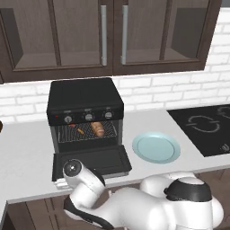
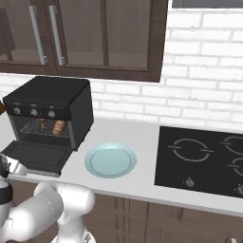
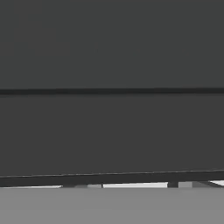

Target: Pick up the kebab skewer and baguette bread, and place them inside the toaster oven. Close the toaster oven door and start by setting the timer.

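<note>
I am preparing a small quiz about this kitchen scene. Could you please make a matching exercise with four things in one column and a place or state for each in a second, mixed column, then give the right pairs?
Things:
1. baguette bread
2. kebab skewer
3. toaster oven door
4. plate

Places or states:
A. dropped open, lying flat
B. on the counter, right of the oven
C. on the oven rack, right-hand side
D. on the oven rack, left-hand side

Pairs: 1-C, 2-D, 3-A, 4-B
</note>
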